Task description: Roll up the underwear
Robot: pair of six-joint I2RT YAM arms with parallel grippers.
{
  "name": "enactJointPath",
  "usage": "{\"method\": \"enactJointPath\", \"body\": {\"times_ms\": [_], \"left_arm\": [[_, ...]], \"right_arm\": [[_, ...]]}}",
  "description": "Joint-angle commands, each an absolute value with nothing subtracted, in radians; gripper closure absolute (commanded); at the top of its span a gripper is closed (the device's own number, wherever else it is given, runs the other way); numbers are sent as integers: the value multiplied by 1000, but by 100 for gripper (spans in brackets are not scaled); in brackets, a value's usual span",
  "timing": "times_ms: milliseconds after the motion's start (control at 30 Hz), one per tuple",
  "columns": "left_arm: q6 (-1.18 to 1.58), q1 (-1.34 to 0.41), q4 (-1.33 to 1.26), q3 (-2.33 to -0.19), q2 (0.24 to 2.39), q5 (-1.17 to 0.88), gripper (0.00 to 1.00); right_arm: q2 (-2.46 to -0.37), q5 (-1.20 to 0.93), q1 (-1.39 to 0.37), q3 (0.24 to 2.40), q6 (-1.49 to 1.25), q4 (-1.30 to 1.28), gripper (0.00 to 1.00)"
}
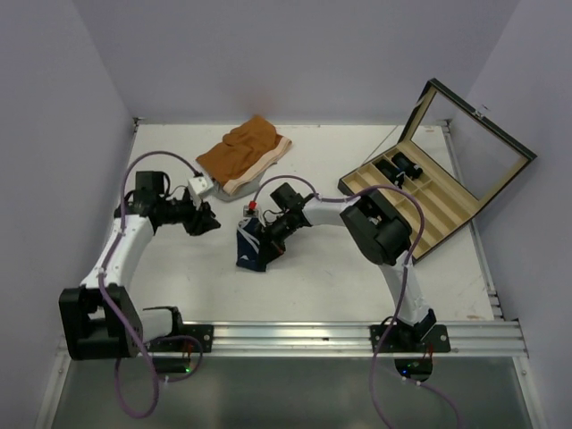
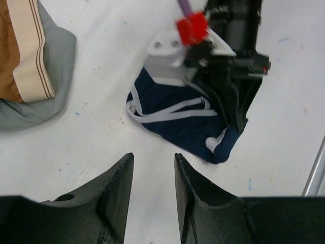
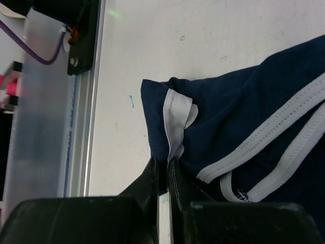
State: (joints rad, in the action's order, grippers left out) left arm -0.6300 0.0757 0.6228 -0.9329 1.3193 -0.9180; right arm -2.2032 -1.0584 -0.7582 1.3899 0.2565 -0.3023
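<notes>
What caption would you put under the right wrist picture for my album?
The right hand pinches the trimmed edge of the navy underwear lying on the white table.

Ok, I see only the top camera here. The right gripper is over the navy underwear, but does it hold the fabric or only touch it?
Observer: It holds it. In the right wrist view the right gripper is shut on a navy edge of the underwear.
Operator: And the left gripper, is something inside it?
Observer: No. Its own wrist view shows the left gripper open and empty, with bare table between it and the underwear.
Operator: Is anything under the orange shorts?
Observer: Yes. A grey garment lies beneath the orange shorts.
</notes>
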Motion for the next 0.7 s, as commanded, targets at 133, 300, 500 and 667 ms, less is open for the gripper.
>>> {"method": "enactJointPath", "body": {"times_ms": [133,300,500,667], "left_arm": [[-1147,-78,622,-614,1019,-746,60],[-1215,-273,490,-511,907,-721,56],[-1261,-423,445,-515,994,-677,56],[-1262,-501,376,-483,1069,-600,55]], "right_arm": [[-2338,-1091,-724,1440,150,-368,100],[-2401,-1100,-718,1508,152,-448,100],[-2464,-1100,-709,1563,91,-465,99],[-2485,-1098,-707,1578,63,-472,98]]}}
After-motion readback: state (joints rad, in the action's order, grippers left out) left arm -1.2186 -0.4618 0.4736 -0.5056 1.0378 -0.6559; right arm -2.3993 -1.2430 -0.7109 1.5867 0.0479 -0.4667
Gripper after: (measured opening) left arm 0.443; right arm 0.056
